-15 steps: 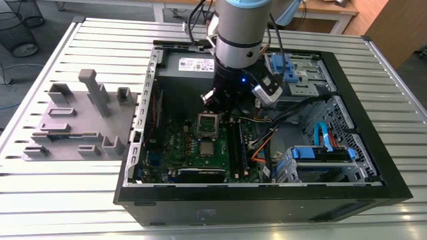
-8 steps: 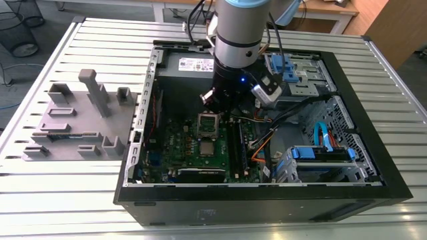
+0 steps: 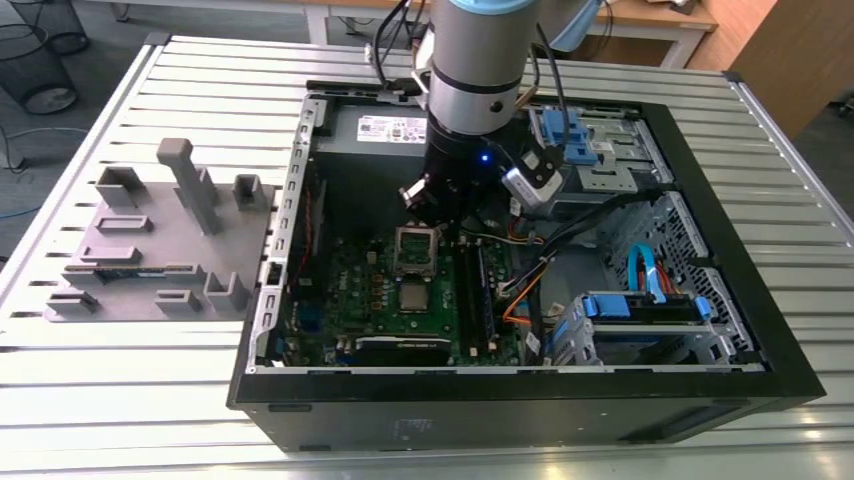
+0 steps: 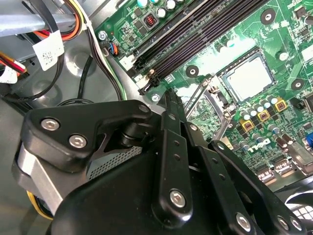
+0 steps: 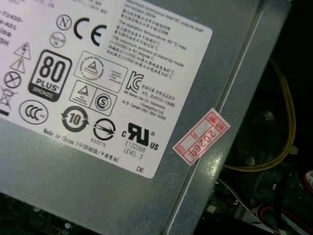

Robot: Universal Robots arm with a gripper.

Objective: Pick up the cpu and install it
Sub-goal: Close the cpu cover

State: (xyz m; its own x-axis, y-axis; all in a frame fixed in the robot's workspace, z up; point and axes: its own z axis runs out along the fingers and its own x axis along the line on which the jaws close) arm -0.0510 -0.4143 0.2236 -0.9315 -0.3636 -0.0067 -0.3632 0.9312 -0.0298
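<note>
The cpu lies flat on the green motherboard, a silver-grey square inside its dark socket; the second wrist view shows the cpu too. A metal bracket stands hinged open just beyond it, and appears as a thin frame, the bracket, in the second wrist view. My gripper hangs above the bracket end of the socket, near the power supply, apart from the cpu. In the second wrist view the gripper points toward the bracket, with nothing visibly held.
The open black computer case lies on a slatted metal table. The grey power supply is close by the wrist. Black memory slots, cables and blue drive cages crowd the exterior view's right. A grey fixture block sits left.
</note>
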